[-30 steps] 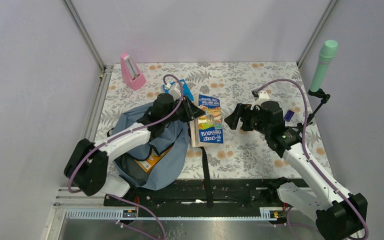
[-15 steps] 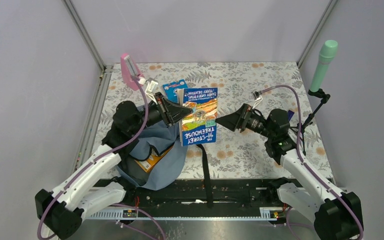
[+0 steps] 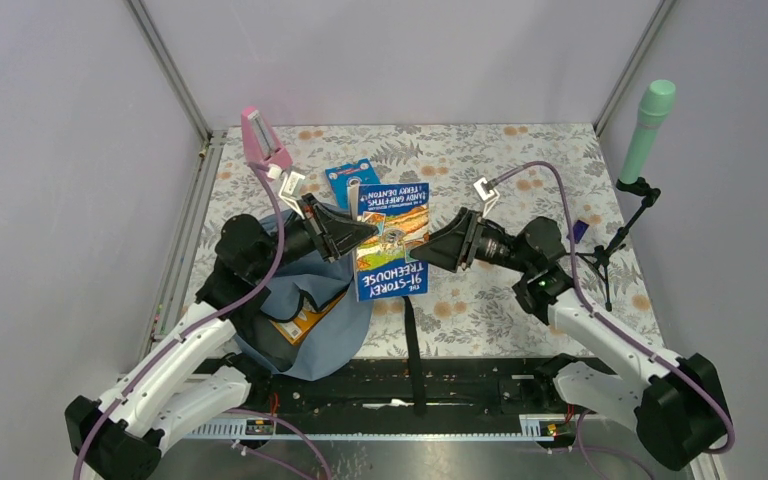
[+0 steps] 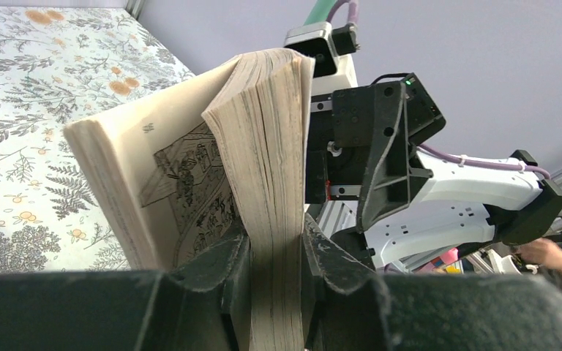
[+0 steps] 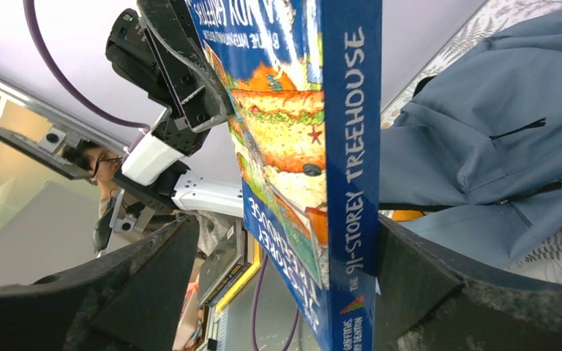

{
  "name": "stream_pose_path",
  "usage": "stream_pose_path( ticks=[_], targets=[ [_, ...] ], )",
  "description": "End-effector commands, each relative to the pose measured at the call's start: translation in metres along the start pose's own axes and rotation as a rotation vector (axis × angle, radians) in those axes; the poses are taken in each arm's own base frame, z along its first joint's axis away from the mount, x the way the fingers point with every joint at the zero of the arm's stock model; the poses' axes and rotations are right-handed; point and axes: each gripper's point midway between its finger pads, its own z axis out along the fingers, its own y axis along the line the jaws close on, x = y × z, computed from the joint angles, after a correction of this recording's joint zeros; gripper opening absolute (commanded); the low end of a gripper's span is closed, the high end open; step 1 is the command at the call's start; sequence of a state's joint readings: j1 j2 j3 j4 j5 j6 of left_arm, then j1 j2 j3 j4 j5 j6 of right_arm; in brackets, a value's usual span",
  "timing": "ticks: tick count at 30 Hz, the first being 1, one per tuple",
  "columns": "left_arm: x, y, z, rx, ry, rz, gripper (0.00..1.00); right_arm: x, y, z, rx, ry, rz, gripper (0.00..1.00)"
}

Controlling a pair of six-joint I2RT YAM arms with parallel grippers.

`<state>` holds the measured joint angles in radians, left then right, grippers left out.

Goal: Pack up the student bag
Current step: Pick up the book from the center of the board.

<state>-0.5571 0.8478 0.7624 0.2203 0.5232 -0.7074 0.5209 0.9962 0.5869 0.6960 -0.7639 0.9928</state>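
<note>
Top view: bag (image 3: 310,300) partly covered by the left arm (image 3: 195,335). Orange item (image 3: 300,322) inside it only partly exposed — unidentifiable. Blue card (image 3: 338,178) overlapped by the book (image 3: 392,245). Small dark object (image 3: 578,231) beside the right arm (image 3: 600,330) — too small to identify. Right wrist view: book's ends cut off; contact with the right fingers (image 5: 417,285) undetermined.

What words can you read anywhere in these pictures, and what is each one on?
"THE 91-STOREY TREEHOUSE": spine of the book, right wrist view.
"ANDY GRIFFITHS", "TERRY DENTON": the book's front cover, top view.
blue card behind the book: print too small to read.
orange item inside the student bag: unreadable.
</note>
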Motion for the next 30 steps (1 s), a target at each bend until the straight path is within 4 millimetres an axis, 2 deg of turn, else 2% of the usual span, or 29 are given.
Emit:
stream_pose_path(
  ticks=[1, 7, 10, 14, 17, 18, 19, 22, 23, 24, 26, 29, 30],
  targets=[
    [-0.033, -0.029, -0.007, 0.104, -0.118, 0.071, 0.07, -0.013, 0.036, 0.01, -0.18, -0.021, -0.025, 0.87],
    [-0.035, -0.032, -0.006, 0.132, -0.125, 0.059, 0.06, -0.011, 0.035, 0.018, -0.202, -0.004, -0.004, 0.77],
    [-0.036, -0.028, -0.007, 0.121, -0.123, 0.06, 0.06, -0.011, 0.036, 0.02, -0.193, 0.008, -0.02, 0.67],
    [-0.035, -0.022, -0.009, 0.096, -0.11, 0.071, 0.06, -0.009, 0.039, 0.019, -0.19, 0.023, -0.034, 0.38],
    [-0.03, -0.015, -0.009, 0.065, -0.073, 0.091, 0.08, -0.008, 0.037, 0.018, -0.172, 0.035, -0.039, 0.09],
    [-0.026, -0.011, -0.009, 0.049, -0.05, 0.101, 0.13, -0.006, 0.036, 0.018, -0.165, 0.041, -0.039, 0.01],
    [-0.023, -0.007, -0.01, 0.029, -0.026, 0.118, 0.21, -0.007, 0.035, 0.018, -0.15, 0.042, -0.046, 0.0],
    [-0.012, 0.015, -0.017, -0.089, 0.046, 0.172, 0.68, -0.013, 0.016, 0.017, -0.015, 0.022, -0.091, 0.0],
    [-0.009, 0.025, -0.022, -0.151, 0.071, 0.188, 0.81, -0.017, 0.009, 0.015, 0.039, 0.012, -0.112, 0.0],
    [-0.006, 0.035, -0.028, -0.214, 0.092, 0.202, 0.89, -0.021, 0.0, 0.012, 0.103, -0.001, -0.126, 0.0],
    [-0.003, 0.055, -0.042, -0.345, 0.13, 0.24, 0.97, -0.033, -0.015, 0.002, 0.218, -0.032, -0.157, 0.0],
    [0.005, 0.082, -0.068, -0.547, 0.191, 0.236, 0.99, -0.048, -0.038, -0.019, 0.372, -0.078, -0.169, 0.0],
    [0.009, 0.096, -0.082, -0.651, 0.214, 0.215, 0.99, -0.051, -0.046, -0.028, 0.42, -0.091, -0.168, 0.0]
  ],
)
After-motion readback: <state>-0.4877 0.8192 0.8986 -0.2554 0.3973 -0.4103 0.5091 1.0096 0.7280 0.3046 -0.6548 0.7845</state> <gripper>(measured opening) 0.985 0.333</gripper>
